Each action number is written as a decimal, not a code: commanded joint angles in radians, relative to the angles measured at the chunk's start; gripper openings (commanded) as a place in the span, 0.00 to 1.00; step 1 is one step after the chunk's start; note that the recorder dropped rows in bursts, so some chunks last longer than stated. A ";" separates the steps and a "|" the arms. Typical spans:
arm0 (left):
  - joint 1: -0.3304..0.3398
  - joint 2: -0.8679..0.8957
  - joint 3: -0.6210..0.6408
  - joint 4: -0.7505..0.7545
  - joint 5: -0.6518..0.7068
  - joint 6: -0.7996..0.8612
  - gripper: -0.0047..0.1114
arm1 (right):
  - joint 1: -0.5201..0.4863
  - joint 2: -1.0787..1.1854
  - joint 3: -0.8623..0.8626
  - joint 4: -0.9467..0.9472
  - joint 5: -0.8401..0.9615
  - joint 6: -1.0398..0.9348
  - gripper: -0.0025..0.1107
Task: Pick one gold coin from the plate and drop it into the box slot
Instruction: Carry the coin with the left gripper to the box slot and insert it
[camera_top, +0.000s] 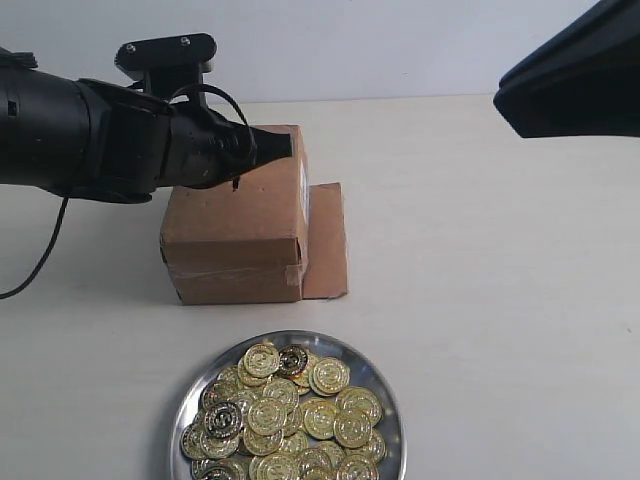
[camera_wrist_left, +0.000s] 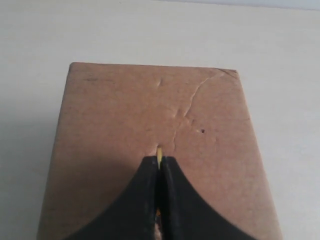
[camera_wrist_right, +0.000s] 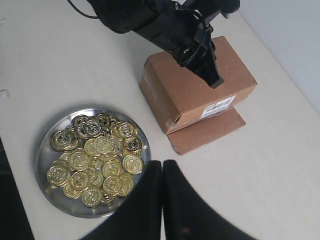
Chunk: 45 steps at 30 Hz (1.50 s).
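Now at insertion: left pincer (camera_wrist_left: 159, 164) clamped on an edge-on gold coin (camera_wrist_left: 159, 155) over the box (camera_wrist_left: 115, 110) top; next move likely needs slot alignment, then release

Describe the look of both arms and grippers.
Both are matte black, unmarked. The left arm is a thick rounded barrel narrowing to the left gripper, whose fingers flare at the base and taper to thin tips. A thin black cable hangs from it; a black bracket with two screws tops it. The right gripper has matching tapered fingers.
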 joint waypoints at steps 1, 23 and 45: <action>-0.012 0.000 -0.007 -0.003 0.006 0.000 0.04 | 0.001 -0.003 0.002 -0.004 -0.002 0.002 0.02; -0.015 0.035 -0.005 -0.003 0.002 0.004 0.04 | 0.001 -0.003 0.002 -0.004 -0.002 0.002 0.02; -0.015 0.047 -0.005 -0.003 0.017 0.004 0.50 | 0.001 -0.003 0.002 -0.004 -0.002 0.002 0.02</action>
